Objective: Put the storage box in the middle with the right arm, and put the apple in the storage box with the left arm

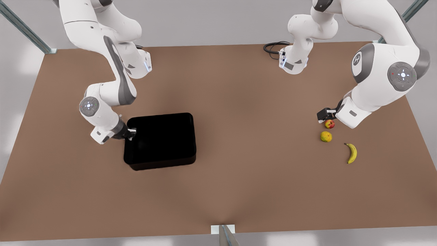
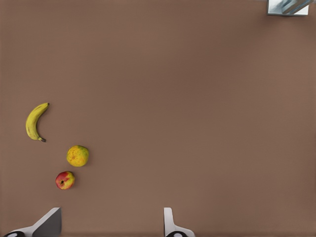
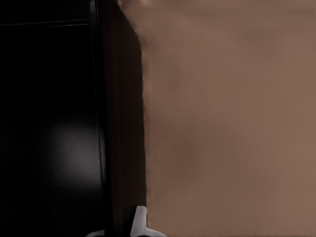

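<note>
The black storage box sits left of centre in the front view on the brown worktop. The right claw is at the box's left wall, one finger outside it in the right wrist view; whether it is clamped on the wall cannot be told. At the front view's right, the left claw is high above the table, still short of the apple, its fingers spread wide with nothing between them. A yellow-green fruit lies just beside the apple, a banana near it.
</note>
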Robot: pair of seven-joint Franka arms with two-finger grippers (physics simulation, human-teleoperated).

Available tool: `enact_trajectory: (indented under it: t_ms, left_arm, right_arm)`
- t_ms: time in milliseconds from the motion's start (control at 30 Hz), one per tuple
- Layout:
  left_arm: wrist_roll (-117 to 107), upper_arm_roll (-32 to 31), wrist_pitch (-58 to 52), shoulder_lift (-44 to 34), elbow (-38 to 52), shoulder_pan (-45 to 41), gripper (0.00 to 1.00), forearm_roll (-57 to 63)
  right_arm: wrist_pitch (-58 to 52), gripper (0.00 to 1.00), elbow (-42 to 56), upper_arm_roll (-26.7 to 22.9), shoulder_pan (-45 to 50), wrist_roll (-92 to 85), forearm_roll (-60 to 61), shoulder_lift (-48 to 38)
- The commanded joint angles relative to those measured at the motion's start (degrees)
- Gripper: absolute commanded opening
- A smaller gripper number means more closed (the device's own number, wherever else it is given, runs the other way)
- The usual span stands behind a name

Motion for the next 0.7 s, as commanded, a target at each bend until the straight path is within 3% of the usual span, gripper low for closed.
enact_trajectory:
  t_ms: [0, 133, 300, 467, 633, 667]
  left_arm:
    - [-0.4, 0.0, -0.1, -0.1, 0.0, 0.0, 1.0, 0.0]
    - [-0.4, 0.0, 0.0, -0.1, 0.0, 0.0, 1.0, 0.0]
    - [-0.4, 0.0, -0.1, 0.0, 0.0, 0.0, 1.0, 0.0]
    - [-0.4, 0.0, -0.1, 0.2, 0.0, 0.0, 1.0, 0.0]
    - [-0.4, 0.1, -1.3, 0.1, -0.1, 0.0, 1.0, 0.2]
    - [-0.3, 0.4, -1.2, 0.2, 0.0, 0.1, 1.0, 0.3]
  right_arm:
    - [-5.1, 0.21, 5.6, 0.6, 4.0, -2.6, 3.4, 2.4]
    - [-8.5, 0.21, 26.3, 0.5, 12.5, 2.2, 8.2, 16.1]
    - [-7.8, 0.21, 43.3, 0.6, 17.4, 4.7, 11.9, 31.5]
    - [-7.0, 0.21, 45.7, 0.6, 20.4, 4.8, 11.8, 39.2]
    - [-6.9, 0.24, 45.4, 0.6, 20.8, 4.6, 11.8, 41.0]
    - [-6.9, 0.8, 45.3, 0.6, 20.8, 4.6, 11.8, 41.0]
